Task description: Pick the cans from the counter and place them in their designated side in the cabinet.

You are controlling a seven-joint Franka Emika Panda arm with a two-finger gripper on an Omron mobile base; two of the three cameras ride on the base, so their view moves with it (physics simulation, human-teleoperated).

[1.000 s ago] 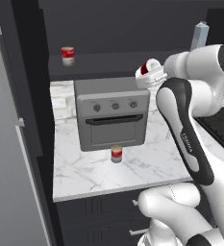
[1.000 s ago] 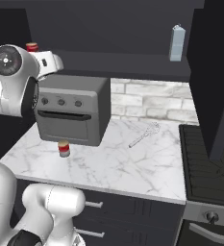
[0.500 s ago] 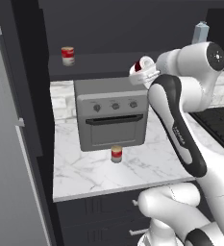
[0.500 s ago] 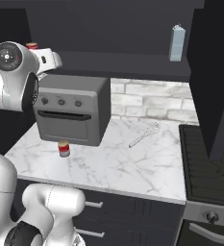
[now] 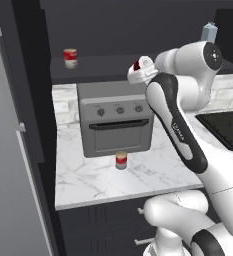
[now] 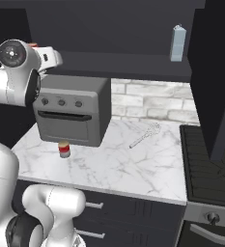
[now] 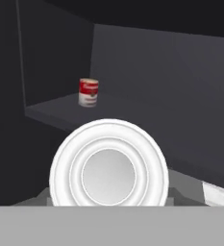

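Observation:
My gripper (image 5: 139,71) is shut on a red-and-white can (image 5: 136,65), held level with the dark cabinet shelf (image 5: 108,67) just above the toaster oven's right corner. In the hand view that can's pale ringed end (image 7: 108,166) fills the lower middle and hides my fingertips. A second red-and-white can (image 5: 70,57) (image 7: 88,92) stands upright on the shelf's left side, beyond and left of the held one. A red can with a tan band (image 5: 121,160) (image 6: 63,148) stands on the marble counter (image 5: 153,172) in front of the oven.
The grey toaster oven (image 5: 115,122) (image 6: 73,113) sits under the shelf. A pale carton (image 5: 208,32) (image 6: 177,42) stands at the shelf's right end. A tall fridge (image 5: 8,150) bounds the left, a stove (image 6: 210,164) the right. A metal utensil (image 6: 145,136) lies on the counter.
My hand has carried the held can leftward and slightly up along the shelf front. The shelf can and the counter can have stayed put.

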